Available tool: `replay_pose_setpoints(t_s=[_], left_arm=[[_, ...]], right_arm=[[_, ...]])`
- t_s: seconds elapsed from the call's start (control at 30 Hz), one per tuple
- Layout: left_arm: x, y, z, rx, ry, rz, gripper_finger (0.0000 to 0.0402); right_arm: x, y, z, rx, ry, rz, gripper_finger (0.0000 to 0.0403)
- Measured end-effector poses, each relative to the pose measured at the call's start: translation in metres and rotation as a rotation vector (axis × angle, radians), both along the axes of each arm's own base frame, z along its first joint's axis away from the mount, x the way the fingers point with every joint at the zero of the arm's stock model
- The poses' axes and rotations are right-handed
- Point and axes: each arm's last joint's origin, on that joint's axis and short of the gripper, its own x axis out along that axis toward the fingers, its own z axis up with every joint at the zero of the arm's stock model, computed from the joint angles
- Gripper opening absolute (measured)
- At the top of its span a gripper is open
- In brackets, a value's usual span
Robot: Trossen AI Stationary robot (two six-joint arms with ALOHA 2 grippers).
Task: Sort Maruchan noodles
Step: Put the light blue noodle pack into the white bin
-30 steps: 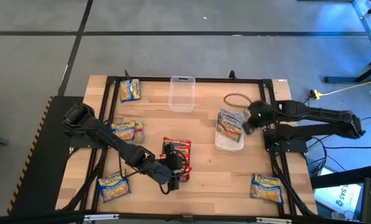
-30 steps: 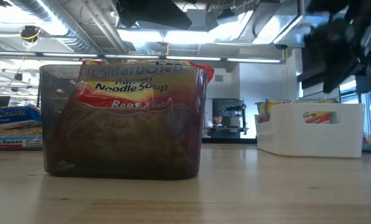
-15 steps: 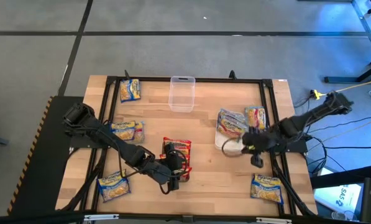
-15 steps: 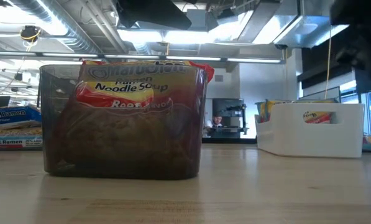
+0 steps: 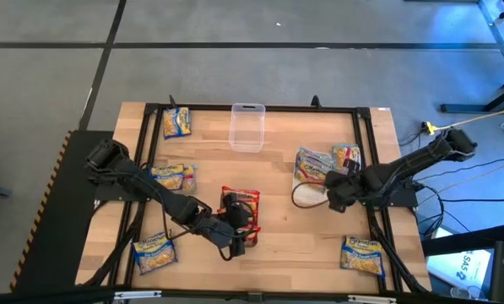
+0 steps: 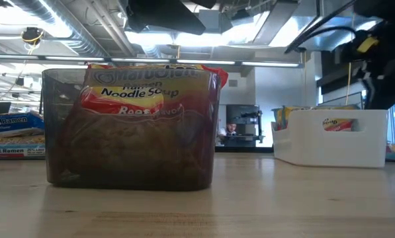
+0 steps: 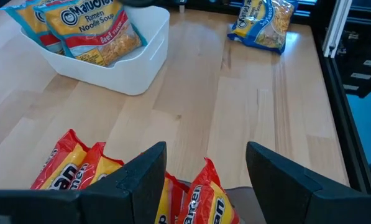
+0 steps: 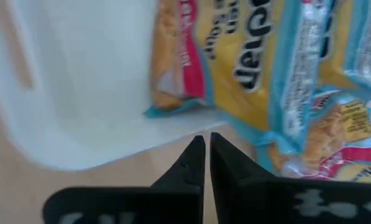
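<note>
Red Maruchan noodles [image 5: 241, 201] stand on edge in a grey container [image 6: 58, 132] at the table's middle near side. My left gripper [image 7: 204, 171] hovers open just above them, one packet's top edge [image 7: 205, 186] showing between the fingers. More packets [image 5: 313, 164] lie in a white bin [image 7: 132, 68] right of the middle, and another [image 5: 347, 157] lies beside it. My right gripper [image 8: 204, 144] is shut on nothing and points down over the bin's near right rim [image 8: 79, 134]. Blue packets [image 5: 176, 122] [image 5: 173, 177] [image 5: 154, 252] [image 5: 361, 254] lie flat on the table.
A clear container [image 5: 246, 127] stands at the far middle of the wooden table [image 5: 285, 245]. Black frame rails [image 5: 365, 143] run along the table's sides. A brown cable loop [image 5: 305, 196] hangs by my right gripper. Bare wood lies between the grey container and the white bin.
My right gripper, still shut, has swung from over the white bin's far right side toward the table's near edge and sunk, rolling about its own line. The packet beside the bin has come into view. My left gripper has kept still.
</note>
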Motion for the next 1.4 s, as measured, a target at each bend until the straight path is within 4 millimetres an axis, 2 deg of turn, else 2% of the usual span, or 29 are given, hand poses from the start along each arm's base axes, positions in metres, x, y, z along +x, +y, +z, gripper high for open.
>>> replay_pose_setpoints(t_s=[0.13, 0.37, 0.57, 0.77, 0.93, 1.13, 1.4], left_arm=[[-0.001, -0.002, 0.0, 0.0, 0.0, -0.006, 0.0215], [-0.004, -0.006, -0.001, 0.005, 0.007, -0.019, 0.0215], [-0.004, -0.007, -0.001, 0.007, 0.008, -0.026, 0.0215], [-0.005, -0.009, -0.001, 0.008, 0.008, -0.029, 0.0215], [-0.006, -0.01, -0.001, 0.008, 0.008, -0.035, 0.0215], [-0.006, -0.01, -0.001, 0.009, 0.008, -0.034, 0.0215], [-0.007, -0.011, -0.001, 0.008, 0.008, -0.037, 0.0215]], right_arm=[[0.01, -0.01, -0.004, -0.014, 0.009, -0.015, 0.0001], [0.03, -0.024, -0.006, 0.022, -0.074, -0.019, 0.0001], [0.033, -0.047, -0.006, -0.052, -0.091, -0.149, 0.0001], [0.016, -0.057, 0.01, -0.003, -0.099, -0.303, 0.0001], [-0.007, -0.068, 0.015, 0.0, -0.082, -0.585, 0.0001], [-0.015, -0.091, -0.002, 0.042, -0.089, -0.836, 0.0001], [-0.029, -0.107, -0.026, 0.072, -0.038, -0.953, 0.0001]])
